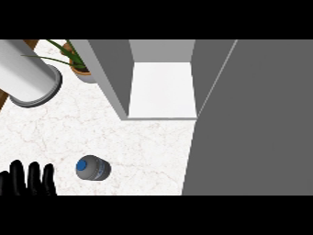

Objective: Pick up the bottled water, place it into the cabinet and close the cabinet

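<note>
White marble counter [138, 142], seen from steeply above. All places below are taken from the bottle.

Bottle [93, 168] stands upright on the counter — blue cap faces the view, so its long axis runs straight up toward the head. Grey body shows as a short cylinder to the right of the cap.

Left hand [26, 180] just beside the bottle, on its left and slightly lower in view. Fingers straight, pointing up, apart from the bottle; nothing held. It reads as resting at the lower edge.

Right hand: not in view. By what shows, the left hand is the nearer one.

Cabinet [162, 87] up and to the right of the bottle, well apart. Its white shelf floor is exposed, grey walls either side. Door [267, 119] — a big grey slab — stands open to the bottle's right, its near edge reaching down level with the bottle.

Pot plant [77, 62] and a white cylinder [23, 73] lie up and left of the bottle, clear of the route to the shelf.

Judgement: the pick is not yet done. Since the bottle lies to the right of the fingers and stands vertical, a sideways wrap round the body looks apt. Carry then goes up and right, along the door's edge.
</note>
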`<state>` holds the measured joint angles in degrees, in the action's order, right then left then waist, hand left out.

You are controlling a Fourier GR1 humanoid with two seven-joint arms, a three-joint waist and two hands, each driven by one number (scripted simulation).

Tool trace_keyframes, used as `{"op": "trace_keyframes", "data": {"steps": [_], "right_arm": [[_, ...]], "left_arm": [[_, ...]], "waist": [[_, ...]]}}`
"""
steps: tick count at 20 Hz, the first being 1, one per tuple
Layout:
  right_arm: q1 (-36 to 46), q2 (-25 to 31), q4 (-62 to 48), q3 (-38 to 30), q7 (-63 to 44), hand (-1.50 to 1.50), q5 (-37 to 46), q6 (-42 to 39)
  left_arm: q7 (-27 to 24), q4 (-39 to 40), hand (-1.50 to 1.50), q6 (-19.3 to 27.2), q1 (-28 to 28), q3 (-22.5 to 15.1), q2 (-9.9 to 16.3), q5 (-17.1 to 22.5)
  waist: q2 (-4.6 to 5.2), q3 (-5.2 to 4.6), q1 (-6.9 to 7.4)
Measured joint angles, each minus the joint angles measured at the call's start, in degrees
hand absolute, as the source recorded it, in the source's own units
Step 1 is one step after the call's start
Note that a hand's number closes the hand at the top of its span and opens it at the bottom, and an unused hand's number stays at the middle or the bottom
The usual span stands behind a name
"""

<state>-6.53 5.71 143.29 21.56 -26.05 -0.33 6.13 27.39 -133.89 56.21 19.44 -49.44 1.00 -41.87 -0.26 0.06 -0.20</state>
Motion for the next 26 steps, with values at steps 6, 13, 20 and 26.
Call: {"op": "trace_keyframes", "data": {"steps": [6, 13, 20, 26], "right_arm": [[0.36, 0.82, 0.06, 1.13, -0.36, -1.5, 0.39, 1.15], [-0.81, 1.91, 0.22, 2.78, 0.86, -1.5, 0.8, 2.13], [0.65, 2.67, 0.04, 3.22, -0.06, -1.5, 1.07, 3.05], [1.99, 3.17, 0.07, 3.53, -1.23, -1.5, 1.3, 4.36]], "left_arm": [[0.34, 1.52, -1.5, 0.26, -0.24, 2.4, 0.29, -0.62], [0.15, 4.4, -1.5, 0.76, -2.29, 10.34, 1.64, 2.94], [-5.13, 10.41, -1.5, 2.77, -3.67, 16.57, 5.09, 14.05], [-16.77, 16.48, -1.5, 4.35, -2.06, 18.57, 7.05, 27.29]], "waist": [[0.06, -0.05, -0.14], [0.08, -0.11, -0.36], [0.11, -0.17, -0.18], [0.0, -0.27, -0.04]]}}
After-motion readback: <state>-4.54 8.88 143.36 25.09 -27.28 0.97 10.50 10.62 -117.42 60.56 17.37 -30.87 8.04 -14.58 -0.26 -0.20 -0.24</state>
